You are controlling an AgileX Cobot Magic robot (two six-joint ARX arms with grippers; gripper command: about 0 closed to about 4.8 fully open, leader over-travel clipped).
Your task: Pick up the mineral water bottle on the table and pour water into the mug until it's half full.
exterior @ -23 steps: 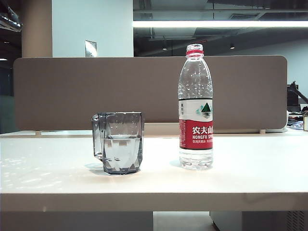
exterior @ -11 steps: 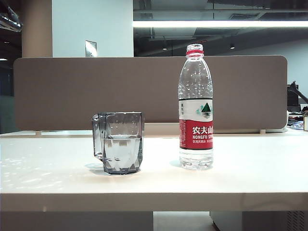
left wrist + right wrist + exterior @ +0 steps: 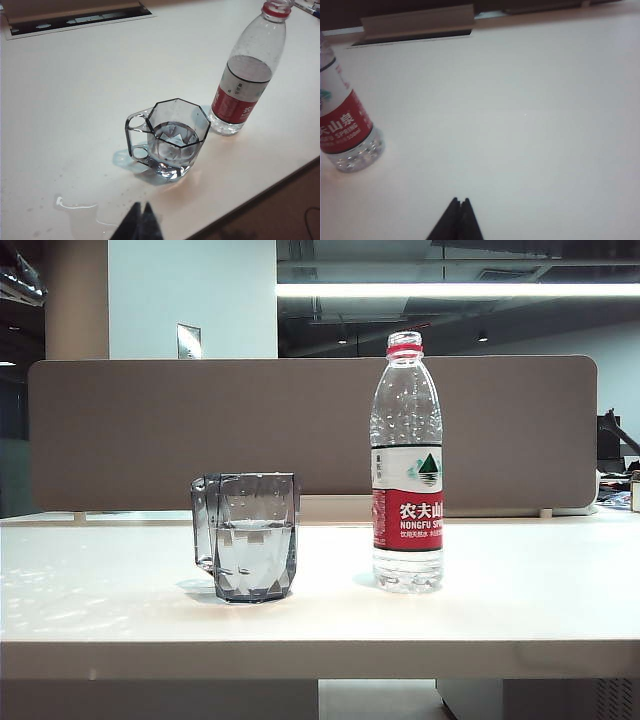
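**Bottle and mug stand apart, both grippers pressed together and empty**

On the table [image 3: 520,610], in the exterior view, the mineral water bottle [image 3: 407,465] stands upright at about 3 o'clock from the mug [image 3: 247,536], near it but not touching. The bottle carries no cap above its red neck ring, and its red-and-white label faces the camera. The mug sits upright with its handle turned toward 9 o'clock, away from the bottle. Water [image 3: 254,545] fills it to roughly the middle of its height.

Only the tip of the left arm shows in the exterior view.

In the left wrist view, the left gripper [image 3: 139,221] has its two dark fingertips pressed together with nothing between them. It hovers above the tabletop near the front edge, apart from the mug [image 3: 170,137], with the bottle [image 3: 247,75] farther off beyond the mug. A small spill [image 3: 75,205] of clear liquid lies on the table just beside the fingertips.

In the right wrist view, the right gripper [image 3: 457,220] is likewise pressed shut and empty, over bare tabletop. The bottle [image 3: 345,130] stands well apart from it at the edge of that view, only its lower body and label showing.
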